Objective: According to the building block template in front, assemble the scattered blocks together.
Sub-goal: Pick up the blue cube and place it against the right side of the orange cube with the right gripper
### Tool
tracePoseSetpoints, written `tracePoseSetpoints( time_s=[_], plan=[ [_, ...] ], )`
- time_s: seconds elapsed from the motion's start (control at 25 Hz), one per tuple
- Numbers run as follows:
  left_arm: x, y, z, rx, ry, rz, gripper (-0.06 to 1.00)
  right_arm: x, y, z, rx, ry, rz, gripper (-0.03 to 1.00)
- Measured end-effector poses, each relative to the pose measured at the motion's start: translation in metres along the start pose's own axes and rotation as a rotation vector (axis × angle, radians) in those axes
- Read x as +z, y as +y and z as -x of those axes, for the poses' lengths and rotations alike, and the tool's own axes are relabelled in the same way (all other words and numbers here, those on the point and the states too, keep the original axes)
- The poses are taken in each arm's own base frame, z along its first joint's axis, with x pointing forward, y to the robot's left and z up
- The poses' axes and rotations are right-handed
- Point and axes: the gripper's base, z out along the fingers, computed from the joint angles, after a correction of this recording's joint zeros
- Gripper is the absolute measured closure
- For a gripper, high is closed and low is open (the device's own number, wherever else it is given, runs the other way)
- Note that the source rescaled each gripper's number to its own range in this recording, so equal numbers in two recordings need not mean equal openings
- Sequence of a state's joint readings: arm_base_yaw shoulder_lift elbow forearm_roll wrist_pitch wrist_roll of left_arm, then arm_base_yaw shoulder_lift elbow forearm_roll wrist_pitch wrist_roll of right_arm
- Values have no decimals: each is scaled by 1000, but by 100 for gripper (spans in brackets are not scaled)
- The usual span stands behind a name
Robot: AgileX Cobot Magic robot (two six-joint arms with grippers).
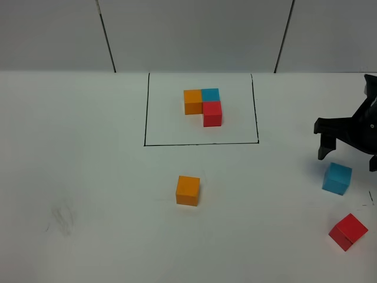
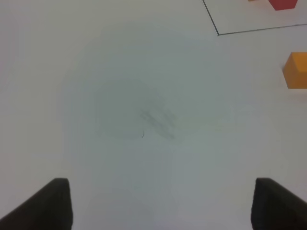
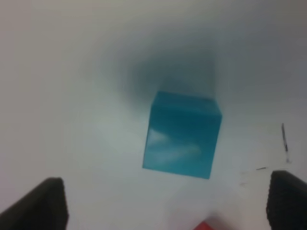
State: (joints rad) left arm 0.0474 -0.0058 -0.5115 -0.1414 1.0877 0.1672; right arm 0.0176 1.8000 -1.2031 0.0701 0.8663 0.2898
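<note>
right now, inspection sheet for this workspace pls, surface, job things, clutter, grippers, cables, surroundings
surface: white table, faint grey smudge at front left
job's things: template, with orange, blue and red cubes joined in an L, sits inside the black drawn rectangle; loose orange cube is in front of the rectangle; light blue cube and red cube are at far right; all three lie apart
clutter: nothing seen
grippers: right gripper hovers by the light blue cube, jaws open, not gripping; left gripper is over bare table, jaws open, holding nothing
cables: nothing seen
surroundings: grey wall panels behind the table
</note>
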Motion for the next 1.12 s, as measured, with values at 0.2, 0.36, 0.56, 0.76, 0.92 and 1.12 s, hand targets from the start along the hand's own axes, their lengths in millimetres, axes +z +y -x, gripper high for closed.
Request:
tracePoseSetpoints(
  time_s=[0.2,0.36,0.56,0.76,0.92,1.12],
  plan=[
    [0,1,0,5,2,13,29,16,0,2,38,17,-8,26],
    [0,2,0,10,4,24,29,29,-1,3,46,16,-9,26],
    [0,4,-1,15,7,39,29,49,-3,1,53,22,-15,26],
    [0,4,-1,15,7,39,29,65,-4,2,55,22,-18,26],
    [0,4,-1,15,7,39,29,74,-4,3,54,26,-22,35],
    [0,4,-1,15,7,39,29,80,-5,3,38,26,-31,95]
  ],
)
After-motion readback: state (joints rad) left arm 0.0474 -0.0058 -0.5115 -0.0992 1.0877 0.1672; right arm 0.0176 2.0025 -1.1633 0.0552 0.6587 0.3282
